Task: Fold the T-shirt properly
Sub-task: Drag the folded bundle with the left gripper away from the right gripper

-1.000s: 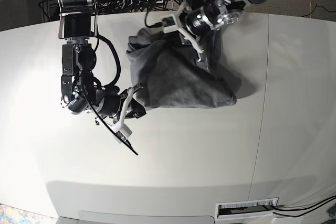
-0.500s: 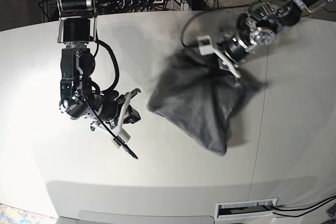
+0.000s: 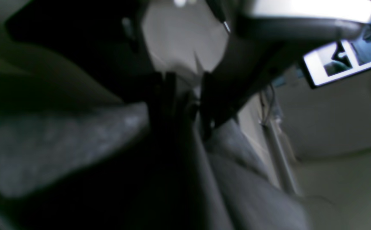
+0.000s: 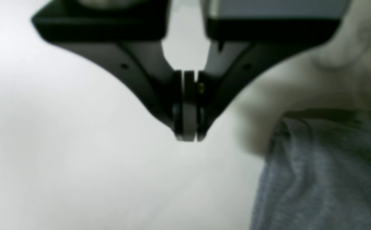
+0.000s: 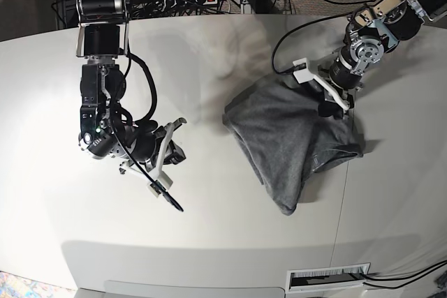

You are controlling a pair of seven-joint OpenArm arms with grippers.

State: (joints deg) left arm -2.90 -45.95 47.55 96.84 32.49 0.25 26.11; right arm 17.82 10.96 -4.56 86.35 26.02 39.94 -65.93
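Grey cloth hangs bunched from the left gripper (image 5: 328, 99), nothing folded yet.
The left gripper pinches the T-shirt (image 5: 293, 141), lifted in a crumpled heap at the table's (image 5: 230, 242) right part; the right gripper (image 4: 188, 129), closed and empty, waits beside. Spreading and all folds remain.

No legible text, label, brand, number or sign appears in any view. The T-shirt (image 5: 293, 137) is plain and unprinted; the table (image 5: 223, 228) and both arms carry no readable markings.
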